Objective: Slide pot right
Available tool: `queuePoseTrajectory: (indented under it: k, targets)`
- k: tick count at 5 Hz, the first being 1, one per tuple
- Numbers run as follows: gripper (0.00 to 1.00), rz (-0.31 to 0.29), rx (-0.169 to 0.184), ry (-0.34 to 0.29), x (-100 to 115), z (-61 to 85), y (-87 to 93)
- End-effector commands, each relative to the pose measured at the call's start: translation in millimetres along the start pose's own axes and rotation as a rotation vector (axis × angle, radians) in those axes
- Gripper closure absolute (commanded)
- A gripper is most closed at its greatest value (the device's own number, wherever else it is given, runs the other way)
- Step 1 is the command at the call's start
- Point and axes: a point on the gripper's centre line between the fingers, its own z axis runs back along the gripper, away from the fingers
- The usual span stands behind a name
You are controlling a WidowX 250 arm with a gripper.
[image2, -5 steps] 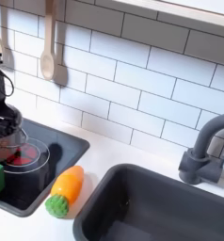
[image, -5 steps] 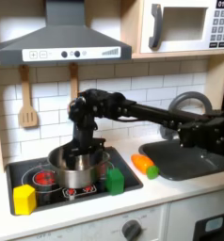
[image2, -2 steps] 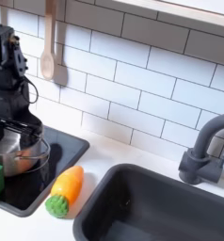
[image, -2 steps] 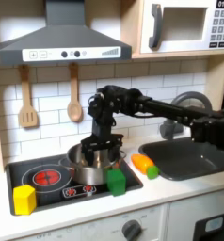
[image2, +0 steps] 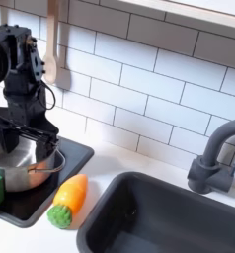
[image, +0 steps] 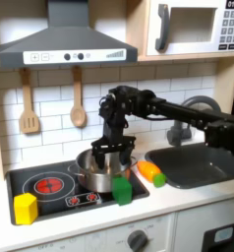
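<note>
My gripper is down at the pot, both fingers inside it, wide open, not clamped on the rim. Pot sits on the black stovetop, at the first exterior view's right half of it, w/ the green block just in front. In the second exterior view the pot is near the hob's right edge, toy carrot just beside on the counter, sink further right.

Both exterior views are unevenly lit from above; coarse, low-resolution blur is seen throughout. Glare is caught on the pot below the gripper.
</note>
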Motion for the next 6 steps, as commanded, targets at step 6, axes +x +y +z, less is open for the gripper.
queuePoseTrajectory:
  k: [6]
  targets:
    - [0.0, 0.003, 0.003, -0.088, -2.3, 39.0, -6.0]
